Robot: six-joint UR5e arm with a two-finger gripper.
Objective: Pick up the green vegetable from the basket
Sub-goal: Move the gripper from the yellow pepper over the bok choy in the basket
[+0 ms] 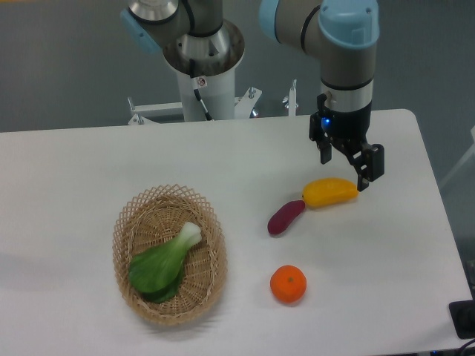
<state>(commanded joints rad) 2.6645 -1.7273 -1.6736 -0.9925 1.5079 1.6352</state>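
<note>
Green vegetable: the green vegetable (165,263) lies inside the basket, stretched on a diagonal, its pale stem end pointing up and to the right toward the basket's far rim, its broad dark and light leaves fanned out toward the near-left wall.

Basket: the basket (130,222) is an oval of tan wicker with an open lattice rim, sitting on the table toward its left-front part. Nothing but the vegetable shows inside it.

Gripper: the gripper (347,165) hangs well to the right of the basket and farther back, pointing down. Its two black fingers stand apart with clear space between them, and nothing is held.

Arm: the grey arm with its light blue cap comes down from the top of the picture to the gripper; a small blue light glows on the wrist.

Yellow piece: a yellow vegetable toy (330,192) lies right of the basket, below the gripper's fingers; whether a fingertip touches it, I cannot tell.

Purple piece: a purple eggplant-like toy (286,217) sits between the basket and the yellow piece, its upper tip touching or nearly touching the yellow one.

Orange: a round orange (288,285) rests right of the basket, nearer the front edge, apart from the purple piece.

Table: the white table (67,170) carries all of it.
</note>
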